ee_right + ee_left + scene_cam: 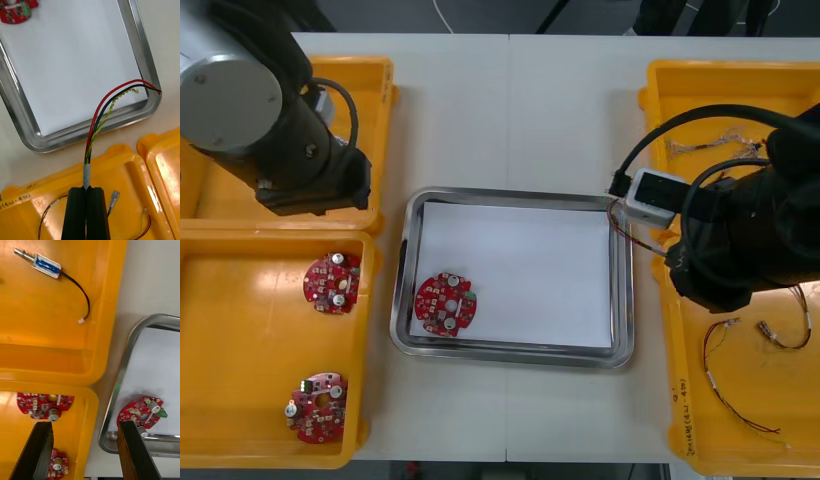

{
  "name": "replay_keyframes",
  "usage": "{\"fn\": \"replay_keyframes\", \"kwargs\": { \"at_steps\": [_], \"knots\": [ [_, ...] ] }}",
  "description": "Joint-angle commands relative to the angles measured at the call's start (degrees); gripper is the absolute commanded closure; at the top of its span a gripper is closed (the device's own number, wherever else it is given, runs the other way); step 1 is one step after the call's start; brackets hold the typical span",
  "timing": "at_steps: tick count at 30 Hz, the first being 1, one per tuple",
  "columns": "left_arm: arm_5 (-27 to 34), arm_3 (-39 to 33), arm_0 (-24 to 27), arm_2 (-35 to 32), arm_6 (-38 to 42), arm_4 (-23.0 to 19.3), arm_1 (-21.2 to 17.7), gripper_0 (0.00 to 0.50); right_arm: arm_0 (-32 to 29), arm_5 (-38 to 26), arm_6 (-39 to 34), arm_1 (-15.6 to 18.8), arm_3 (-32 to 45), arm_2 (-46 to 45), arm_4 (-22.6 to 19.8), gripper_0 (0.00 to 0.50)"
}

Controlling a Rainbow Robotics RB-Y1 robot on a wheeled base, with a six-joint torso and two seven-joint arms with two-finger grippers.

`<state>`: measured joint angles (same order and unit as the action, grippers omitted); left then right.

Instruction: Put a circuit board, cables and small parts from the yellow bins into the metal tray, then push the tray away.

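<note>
My right gripper [87, 193] is shut on the grey sleeve of a red and yellow cable [98, 123] that also has a black strand. The cable arches from the near right yellow bin [123, 165] over the metal tray's [144, 63] corner, and its free end rests on the rim. The tray [625, 300] is white inside and holds one red circuit board [445, 303] near its front left corner. My left gripper [84, 423] is open above the edge of the near left bin [88, 405], between a board in that bin [43, 405] and the board in the tray [142, 412].
The near left bin [240, 300] holds two more boards [332, 281] [315, 405]. A small metal part with a black lead [47, 266] lies in the far left bin. Thin cables [740, 400] lie in the right bins.
</note>
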<state>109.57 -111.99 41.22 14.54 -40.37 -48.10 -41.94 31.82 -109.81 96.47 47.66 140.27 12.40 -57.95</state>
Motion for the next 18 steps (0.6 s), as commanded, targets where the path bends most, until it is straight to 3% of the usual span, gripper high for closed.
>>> {"fn": "replay_keyframes", "kwargs": {
  "at_steps": [1, 10, 18],
  "knots": [
    [0.43, 3.27, 1.84, -5.48, -10.08, -0.77, -3.41, 0.000, 6.15, -0.19, 1.53, -4.07, -0.79, 7.02, 2.32, 0.500],
    [0.30, 9.95, 2.02, -8.56, -19.74, 0.81, -6.49, 0.000, 10.81, -0.19, 1.97, -9.87, -5.54, 15.64, 7.41, 0.500],
    [-6.65, 17.16, 2.81, -8.73, -24.14, 1.87, -7.02, 0.000, 12.13, 2.67, 3.99, -11.98, -9.49, 23.99, 14.18, 0.500]
  ]
}}
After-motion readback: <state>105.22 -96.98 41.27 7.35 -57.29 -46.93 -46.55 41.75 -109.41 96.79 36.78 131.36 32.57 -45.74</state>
